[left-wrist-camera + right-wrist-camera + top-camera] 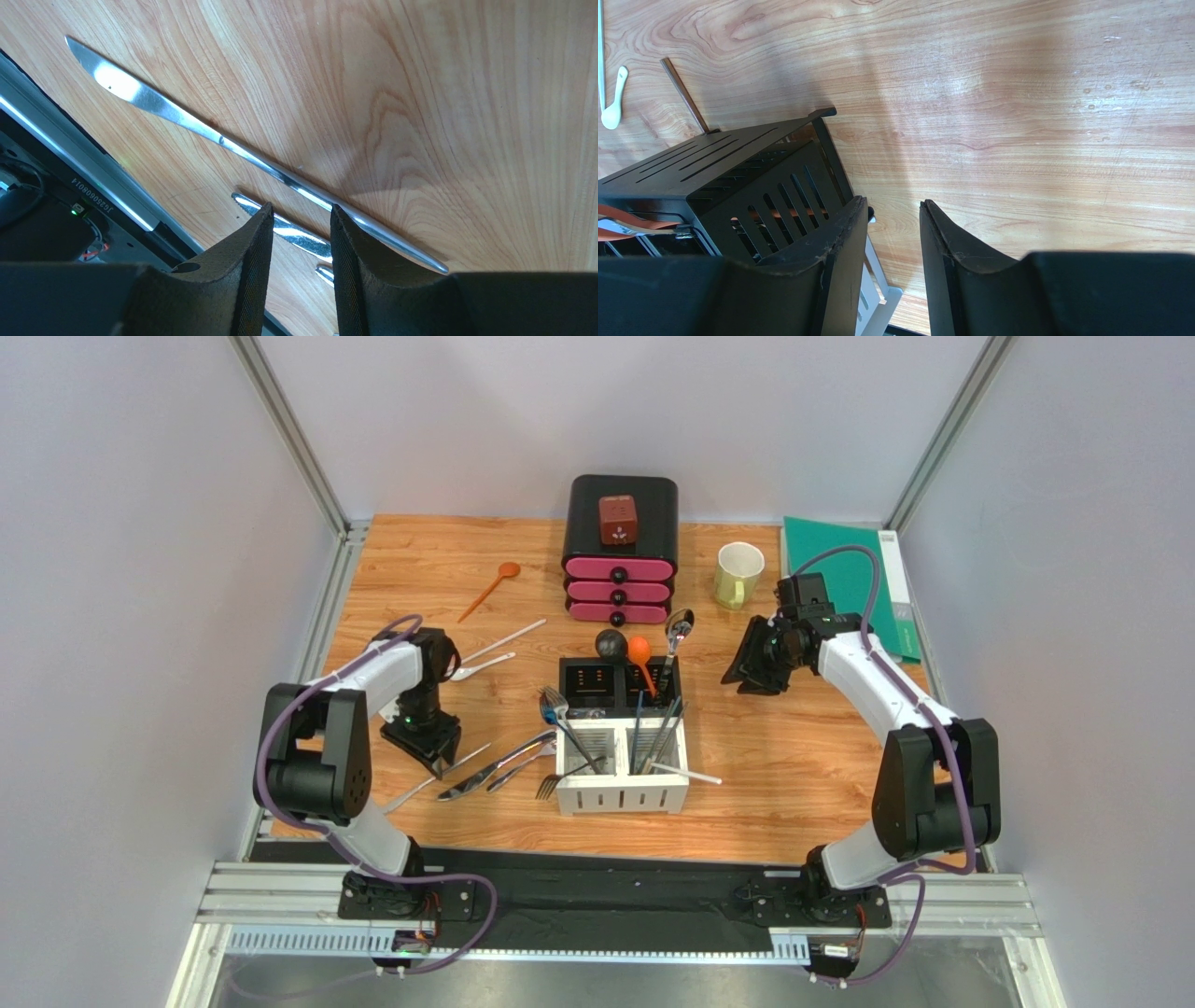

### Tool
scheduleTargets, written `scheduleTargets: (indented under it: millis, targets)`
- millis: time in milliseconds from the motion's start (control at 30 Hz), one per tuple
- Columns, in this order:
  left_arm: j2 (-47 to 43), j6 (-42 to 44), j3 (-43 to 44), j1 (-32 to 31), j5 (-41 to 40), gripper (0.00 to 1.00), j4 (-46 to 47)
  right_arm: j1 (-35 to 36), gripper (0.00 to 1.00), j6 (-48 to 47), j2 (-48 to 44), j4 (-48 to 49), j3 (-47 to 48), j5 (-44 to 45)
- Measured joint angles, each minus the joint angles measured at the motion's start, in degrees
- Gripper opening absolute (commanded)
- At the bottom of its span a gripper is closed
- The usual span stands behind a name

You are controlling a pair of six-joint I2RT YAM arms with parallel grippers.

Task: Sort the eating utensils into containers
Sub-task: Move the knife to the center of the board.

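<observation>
The four-compartment caddy (622,787) stands mid-table, with silver forks, dark chopsticks, a black spoon (610,644), an orange spoon (640,653) and a silver spoon (679,627) in it. Several silver utensils (491,767) lie left of it. My left gripper (425,742) is open and empty, low over the table. In the left wrist view its fingertips (300,218) straddle a serrated knife (298,236), beside a long silver knife (210,133). My right gripper (741,672) is open and empty right of the caddy. In the right wrist view it (894,207) sits beside the black compartment (738,178).
A black-and-pink drawer box (620,546) and a pale green mug (738,574) stand at the back. An orange spoon (491,590) and white plastic pieces (498,650) lie at back left. A green board (842,560) lies at back right. The table's front edge is close to my left gripper.
</observation>
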Motion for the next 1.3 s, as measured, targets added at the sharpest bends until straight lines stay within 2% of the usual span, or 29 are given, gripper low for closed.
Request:
scheduleTargets:
  millis: [900, 1300]
  targets:
    - [0.3, -0.5, 1.4, 1.2, -0.5, 0.42, -0.2, -0.8, 0.38, 0.0, 0.2, 0.3, 0.0, -0.8]
    - [0.3, -5.6, 0.5, 1.2, 1.1, 0.43, -2.1, -2.1, 0.38, 0.1, 0.2, 0.9, 0.0, -2.0]
